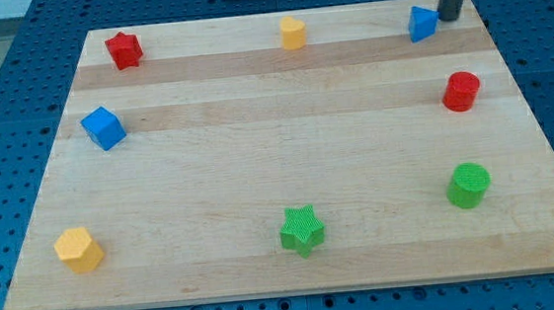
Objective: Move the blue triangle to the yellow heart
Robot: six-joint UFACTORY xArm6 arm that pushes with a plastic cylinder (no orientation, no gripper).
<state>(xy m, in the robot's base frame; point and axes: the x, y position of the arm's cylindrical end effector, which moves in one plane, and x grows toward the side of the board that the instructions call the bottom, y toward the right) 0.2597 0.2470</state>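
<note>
Pincer absent, nothing clasped: beware off-centre shoving with my tip (450, 18), spinning adjacent blue triangular block (422, 24) off wooden bench (257, 157), missing leftward yellow heart-shaped block (292, 33).

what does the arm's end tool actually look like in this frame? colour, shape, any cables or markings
Only the lower part shows: the tool is a plain straight rod, dark grey to black, cylindrical, entering from the view's top edge. No cables, labels or markings are visible on it. The arm itself is out of frame. My tip sits just to the view's right of the blue triangle, on the wooden board.
</note>
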